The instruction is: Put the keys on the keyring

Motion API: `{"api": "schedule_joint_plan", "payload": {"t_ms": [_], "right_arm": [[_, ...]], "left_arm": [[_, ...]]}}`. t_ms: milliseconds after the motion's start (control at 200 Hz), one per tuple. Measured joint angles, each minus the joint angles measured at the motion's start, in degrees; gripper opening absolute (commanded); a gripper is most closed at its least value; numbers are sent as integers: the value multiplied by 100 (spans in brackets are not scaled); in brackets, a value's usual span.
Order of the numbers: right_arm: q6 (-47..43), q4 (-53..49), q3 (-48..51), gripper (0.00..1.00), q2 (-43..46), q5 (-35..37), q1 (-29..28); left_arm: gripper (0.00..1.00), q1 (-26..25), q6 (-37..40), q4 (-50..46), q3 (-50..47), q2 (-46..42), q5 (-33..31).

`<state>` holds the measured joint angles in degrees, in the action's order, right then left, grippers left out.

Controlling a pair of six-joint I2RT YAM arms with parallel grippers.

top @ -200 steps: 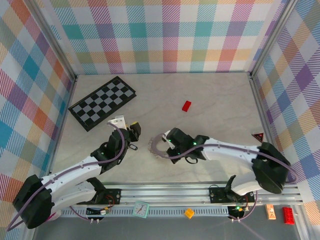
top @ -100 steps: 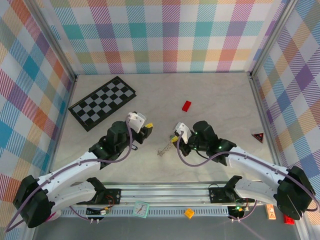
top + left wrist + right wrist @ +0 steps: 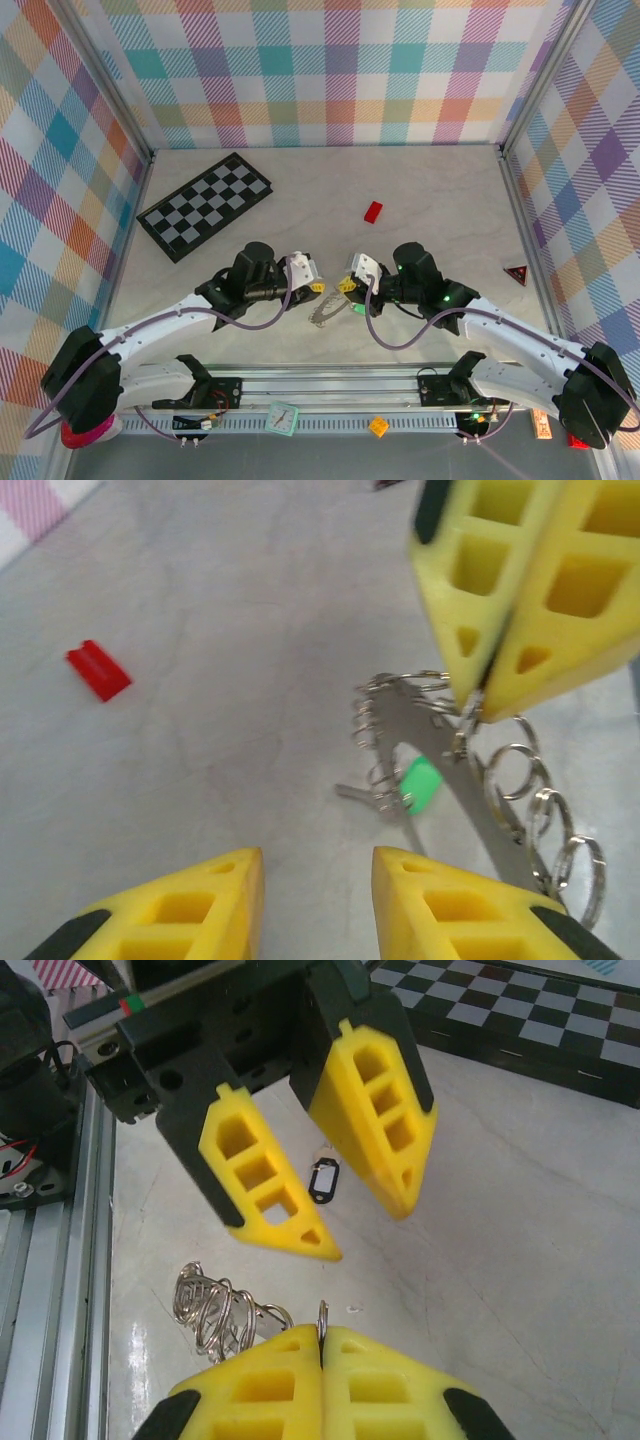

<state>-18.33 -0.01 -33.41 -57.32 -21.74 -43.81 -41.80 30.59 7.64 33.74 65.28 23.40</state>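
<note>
Left wrist, right gripper (image 3: 480,695) clamped on keyring (image 3: 470,790) — left gripper (image 3: 318,865) apart, green key (image 3: 421,783) near

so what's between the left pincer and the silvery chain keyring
Left wrist view: the tiny silver key with a pale green head sits by the keyring, ahead of the left pincer; a small red brick lies off to the left on the pale table.

Bright, even overhead light leaves soft shadows. Near yellow foam fingers (image 3: 190,910) blur in wrist views; the silvery chain keyring (image 3: 215,1305) glints.
</note>
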Motion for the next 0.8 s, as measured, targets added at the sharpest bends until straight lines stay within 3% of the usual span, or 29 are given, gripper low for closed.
{"api": "schedule_joint_plan", "payload": {"t_ms": [390, 800], "right_arm": [[-63, -4, 0, 0, -219, -269, 0], [-61, 2, -2, 0, -341, -474, -2]], "left_arm": [[27, 0, 52, 133, 15, 289, 984], [24, 0, -50, 286, 37, 481, 1421]]}}
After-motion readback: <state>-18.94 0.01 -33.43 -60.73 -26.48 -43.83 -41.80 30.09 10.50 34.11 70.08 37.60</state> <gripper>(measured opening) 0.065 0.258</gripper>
